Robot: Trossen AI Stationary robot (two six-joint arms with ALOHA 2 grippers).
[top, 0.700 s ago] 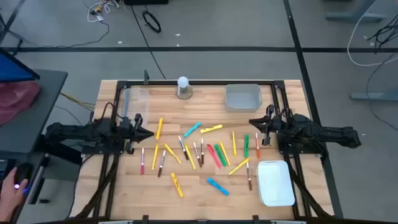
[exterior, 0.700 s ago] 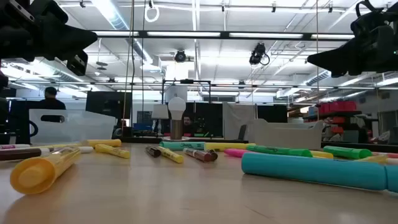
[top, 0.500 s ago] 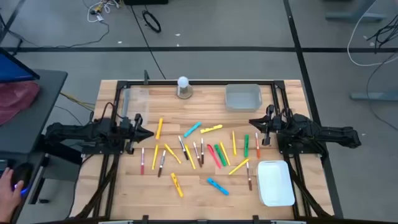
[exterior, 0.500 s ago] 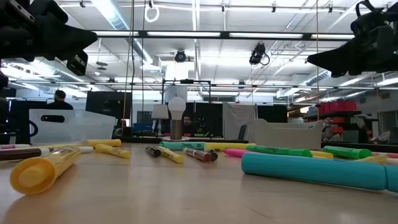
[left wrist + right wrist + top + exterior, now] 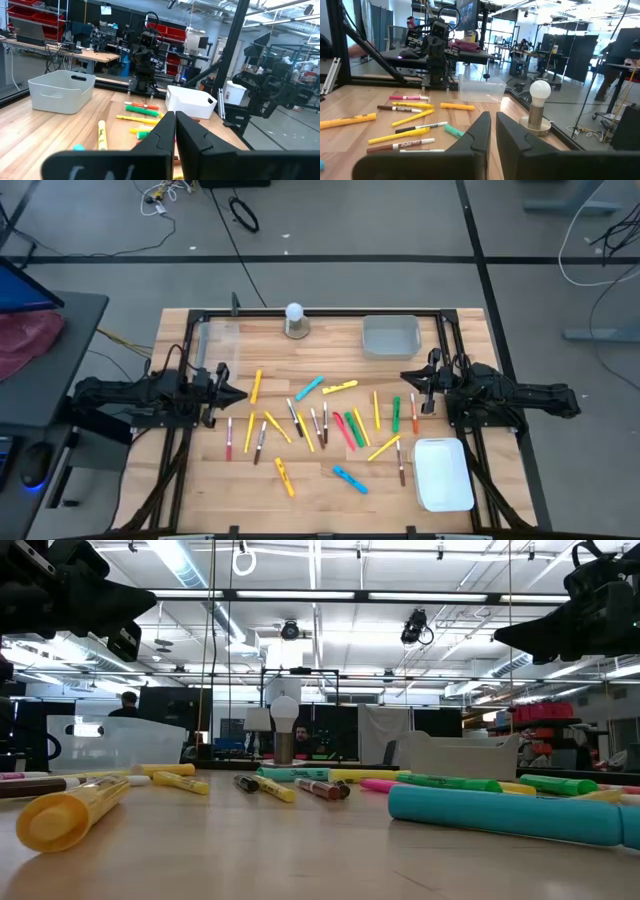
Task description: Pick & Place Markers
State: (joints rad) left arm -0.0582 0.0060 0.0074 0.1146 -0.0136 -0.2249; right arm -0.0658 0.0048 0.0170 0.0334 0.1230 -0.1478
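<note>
The markers [image 5: 320, 420] lie scattered flat on the middle of the wooden table, in yellow, green, light blue, red and brown. In the low view a teal marker [image 5: 500, 815] and a yellow marker [image 5: 70, 815] lie nearest. My left gripper [image 5: 243, 393] hovers shut above the table's left side, pointing toward the markers; a yellow marker [image 5: 256, 386] lies just beyond its tips. My right gripper [image 5: 403, 377] hovers shut at the right side, pointing left, close to a green marker [image 5: 396, 413]. Both wrist views show the fingers together, left [image 5: 175, 116] and right [image 5: 493, 117], with markers ahead.
A clear tray [image 5: 215, 340] sits at the far left, a grey tray [image 5: 390, 337] at the far right, and a white tray [image 5: 442, 473] at the near right. A white ball on a round base [image 5: 294, 320] stands at the far edge. A black frame rims the table.
Neither arm nor any marker has moved. A person's hand at the near left of the high view has gone out of the picture, and a person in the room behind has walked toward the right in the low view.
</note>
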